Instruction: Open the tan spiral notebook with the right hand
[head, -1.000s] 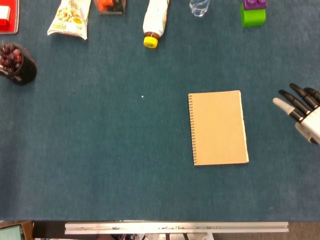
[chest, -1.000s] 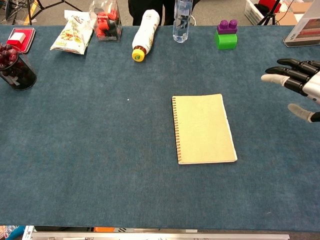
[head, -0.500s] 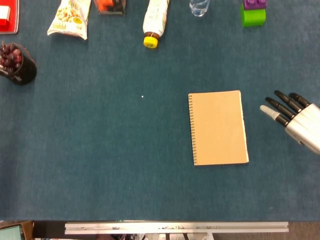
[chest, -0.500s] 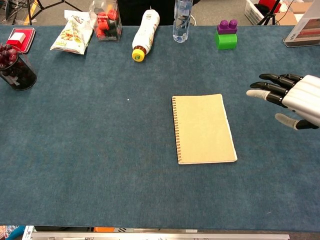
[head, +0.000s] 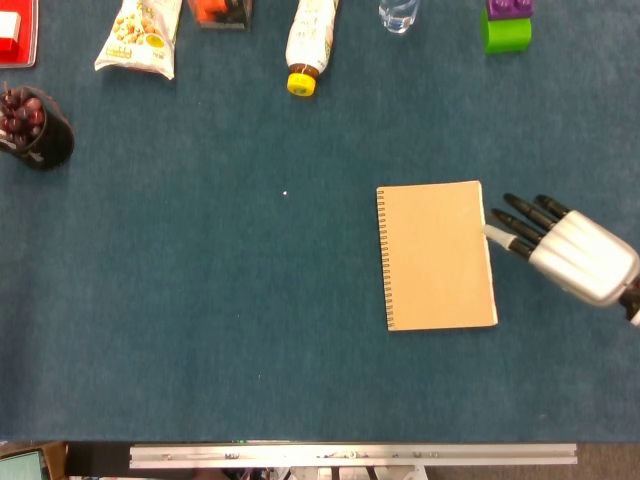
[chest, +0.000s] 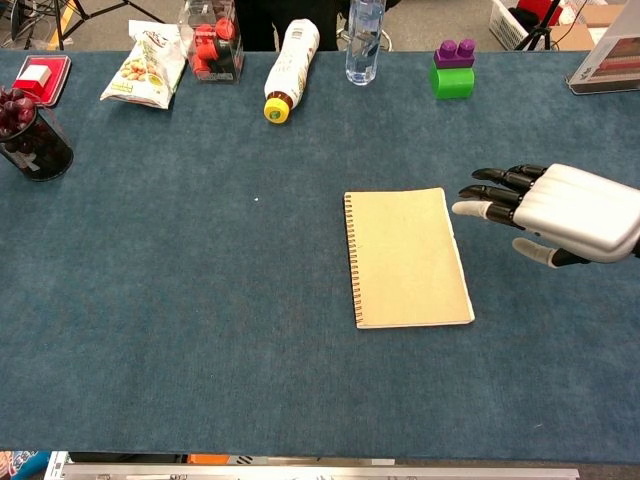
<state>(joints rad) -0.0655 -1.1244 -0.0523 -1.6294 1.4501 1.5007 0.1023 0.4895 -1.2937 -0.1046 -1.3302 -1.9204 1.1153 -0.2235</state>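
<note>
At the right of the frame, the right robot hand is empty, its fingers spread and pointing left, tips just beside the free edge of the tan spiral notebook. The notebook lies shut on the blue table, right of centre, spiral along its left side.

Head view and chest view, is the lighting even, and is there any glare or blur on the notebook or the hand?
Head view: even light, notebook sharp and matte, soft sheen on the right hand. Chest view: equally even, notebook crisp, brighter highlight on the hand's silver back, no motion blur.
</note>
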